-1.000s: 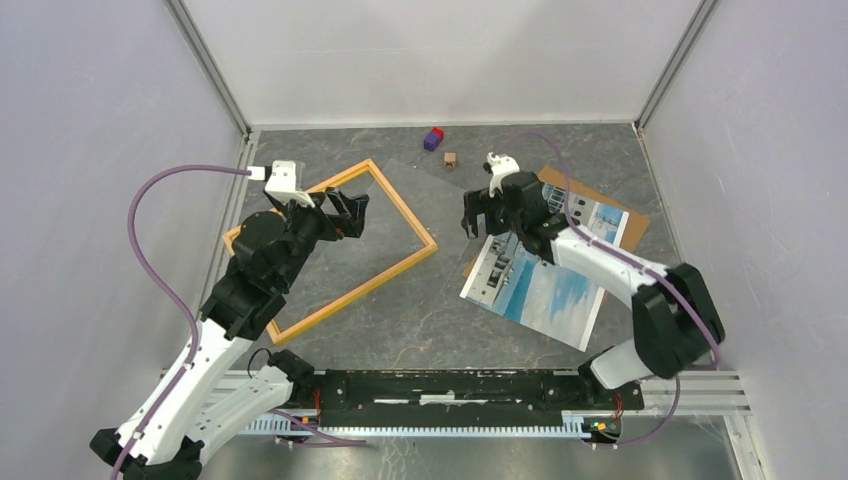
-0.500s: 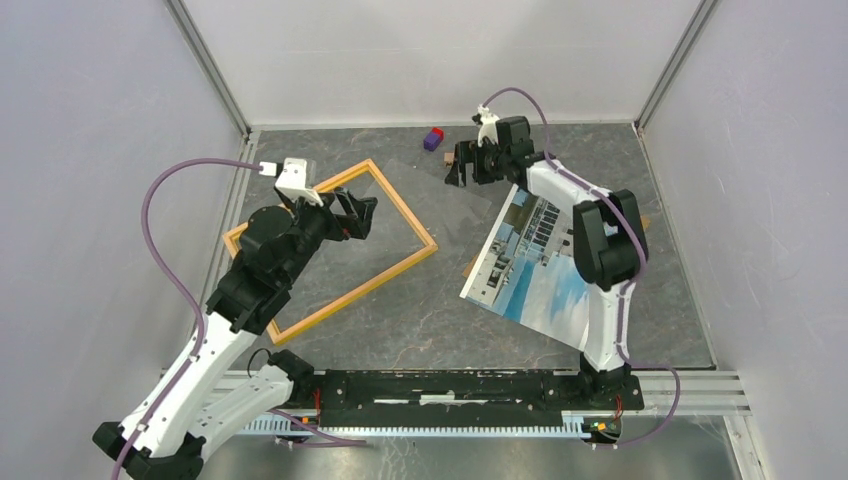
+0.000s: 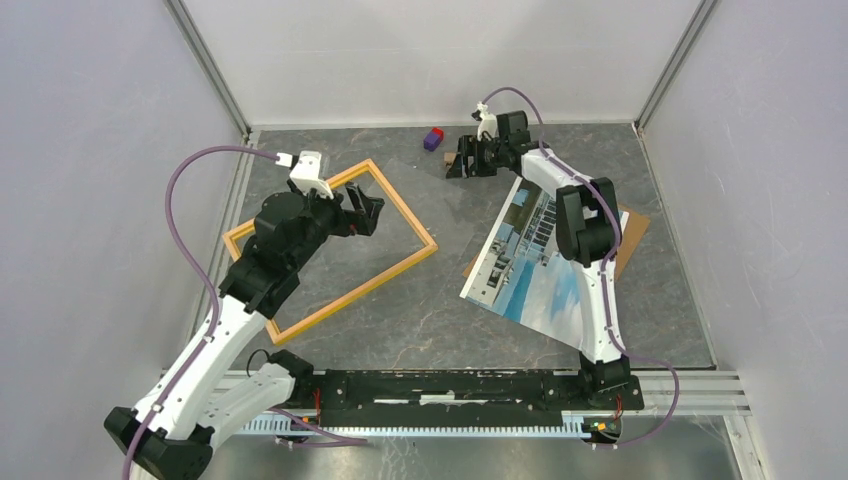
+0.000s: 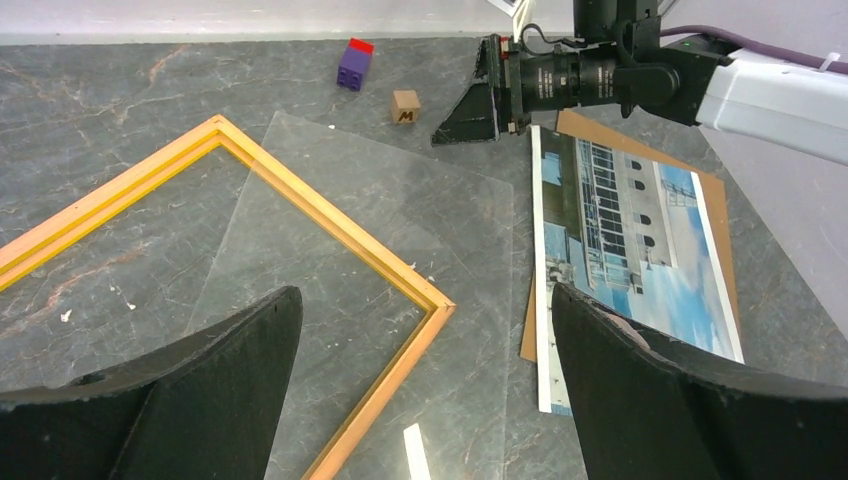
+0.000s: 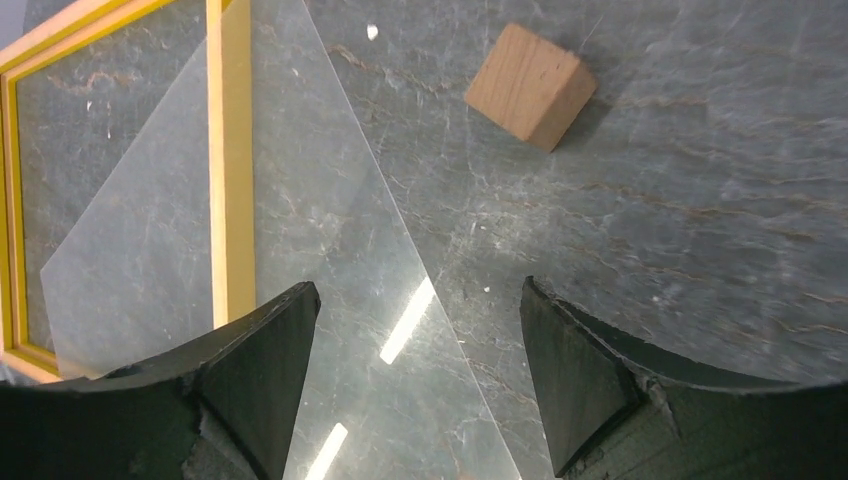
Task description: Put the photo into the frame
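The photo lies face up, right of middle on the counter — easy to grab. The frame lies flat at left, waiting. The left gripper and right gripper hang wide, holding nothing.

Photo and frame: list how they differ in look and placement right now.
The frame is an open orange-yellow wood outline with the table showing through; the photo is a solid glossy print of buildings and sky. The frame lies on the left with a clear sheet overlapping its corner; the photo lies on the right atop a brown backing board. Both are rectangular, lie flat and skewed, and neither is gripped.
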